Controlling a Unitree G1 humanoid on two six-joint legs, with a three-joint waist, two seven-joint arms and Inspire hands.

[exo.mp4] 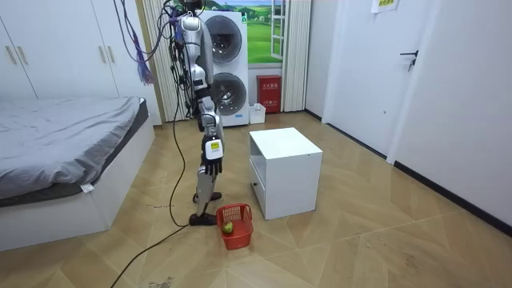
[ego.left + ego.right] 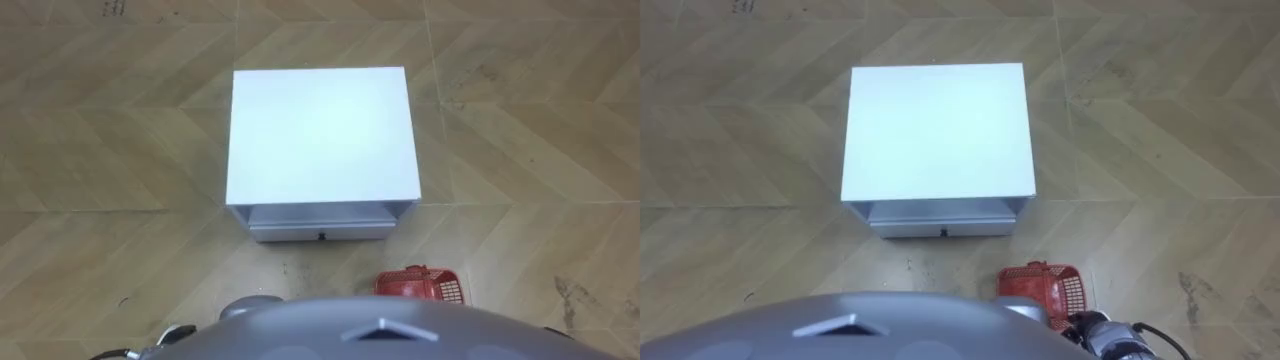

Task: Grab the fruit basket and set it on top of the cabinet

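Note:
The red plastic fruit basket (image 1: 237, 218) stands on the wooden floor by my feet, on my right side, with a green fruit (image 1: 228, 227) in it. In the eye views its rim (image 2: 424, 285) (image 2: 1044, 281) peeks out at the lower right, just in front of my chest. I stand upright facing the white cabinet. My right hand (image 1: 210, 166) hangs at my side with relaxed fingers, well above the basket. A bit of my left hand (image 2: 176, 334) shows at the lower left edge, fingers hidden.
A white bedside cabinet (image 2: 320, 130) with a low drawer (image 2: 321, 232) stands straight ahead, about a step away. A bed (image 1: 64, 136) lies behind me. Stacked washing machines (image 1: 228, 72) and a red box (image 1: 270, 94) stand at the far wall.

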